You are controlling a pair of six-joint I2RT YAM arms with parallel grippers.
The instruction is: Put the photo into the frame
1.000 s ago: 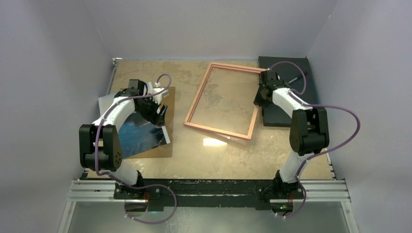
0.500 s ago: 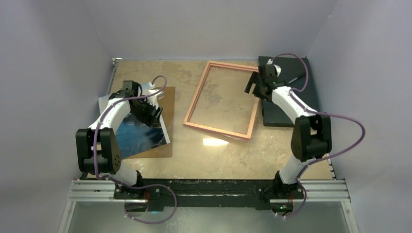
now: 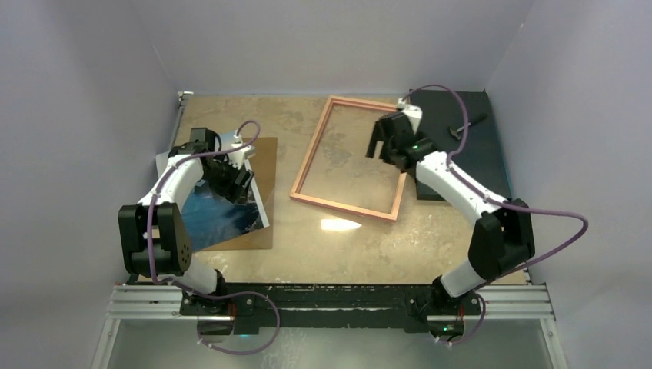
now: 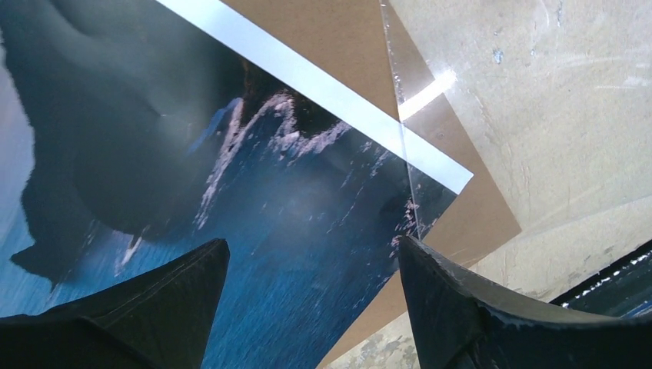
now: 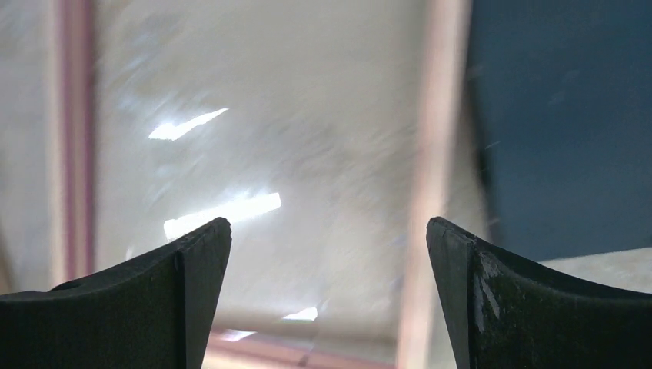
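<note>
The top external camera gives you the whole table (image 3: 346,246), looking steeply down from above and behind the arm bases. The left wrist camera looks past the left gripper (image 4: 309,242), close over the photo (image 4: 269,215). The right wrist camera looks past the right gripper (image 5: 327,223), close over the frame (image 5: 440,115); its picture is blurred. Both objects also appear in your overhead view.

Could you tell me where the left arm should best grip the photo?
The photo lies flat and thin on the brown board, so the left pincer should probably pinch its white-bordered corner from the side facing the frame.
</note>
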